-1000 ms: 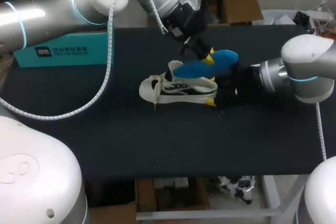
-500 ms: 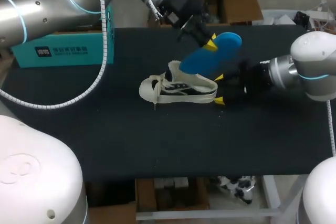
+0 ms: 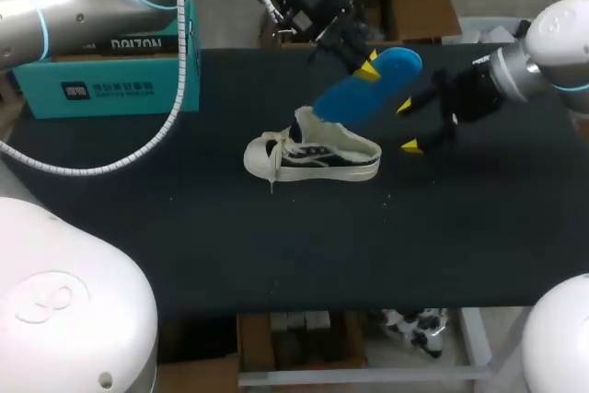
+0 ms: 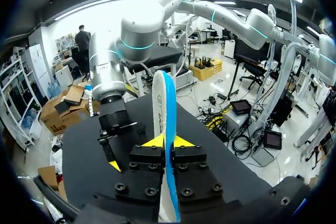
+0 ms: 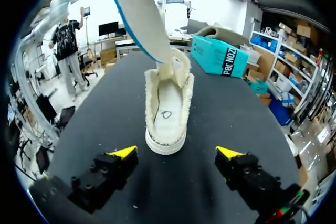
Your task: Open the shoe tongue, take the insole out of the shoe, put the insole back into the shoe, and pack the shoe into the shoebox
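Black table (image 3: 276,246), blue insole (image 3: 373,89) pinched between left fingers (image 3: 369,69) above shoe (image 3: 317,156), right fingers (image 3: 412,145) splayed, empty, near its heel

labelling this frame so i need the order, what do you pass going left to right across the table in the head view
teal shoebox → white shoe → blue insole, held up over the shoe's heel end → right arm, jaws open

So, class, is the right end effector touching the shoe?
Apart. The head view shows bare table between the shoe and the open right end effector.
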Tool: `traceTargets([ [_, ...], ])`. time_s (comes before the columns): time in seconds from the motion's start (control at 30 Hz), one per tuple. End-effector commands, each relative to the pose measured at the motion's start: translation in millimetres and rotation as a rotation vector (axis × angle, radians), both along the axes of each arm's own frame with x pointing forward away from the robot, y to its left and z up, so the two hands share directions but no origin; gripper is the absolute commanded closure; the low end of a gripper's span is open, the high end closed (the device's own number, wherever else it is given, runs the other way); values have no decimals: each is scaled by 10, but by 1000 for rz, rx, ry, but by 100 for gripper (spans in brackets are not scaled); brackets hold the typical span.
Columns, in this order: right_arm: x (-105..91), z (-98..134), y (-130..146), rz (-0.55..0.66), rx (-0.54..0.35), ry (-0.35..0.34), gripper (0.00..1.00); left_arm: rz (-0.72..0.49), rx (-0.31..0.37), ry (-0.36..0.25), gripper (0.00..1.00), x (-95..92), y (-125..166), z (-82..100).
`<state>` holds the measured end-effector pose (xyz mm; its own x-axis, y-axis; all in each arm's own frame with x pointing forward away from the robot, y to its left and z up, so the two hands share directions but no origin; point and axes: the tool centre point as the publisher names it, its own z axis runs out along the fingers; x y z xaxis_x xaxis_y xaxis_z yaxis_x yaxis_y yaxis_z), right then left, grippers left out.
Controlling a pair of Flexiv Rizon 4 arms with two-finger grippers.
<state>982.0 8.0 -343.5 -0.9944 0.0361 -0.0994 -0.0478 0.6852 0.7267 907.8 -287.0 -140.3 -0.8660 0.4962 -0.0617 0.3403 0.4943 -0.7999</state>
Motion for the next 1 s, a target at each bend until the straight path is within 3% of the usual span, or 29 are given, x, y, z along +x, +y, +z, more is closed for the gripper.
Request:
traceTargets([
  [0.03,150,86,-25,42,-30,29,0,76,-135,27,100,12,255,-5],
  [0.6,447,334,326,131,-289,119,0,279,-462,-6,100,-189,1082,337],
  [1.0,399,449,658,135,-441,120,0,491,-560,-18,100,-236,1712,450],
])
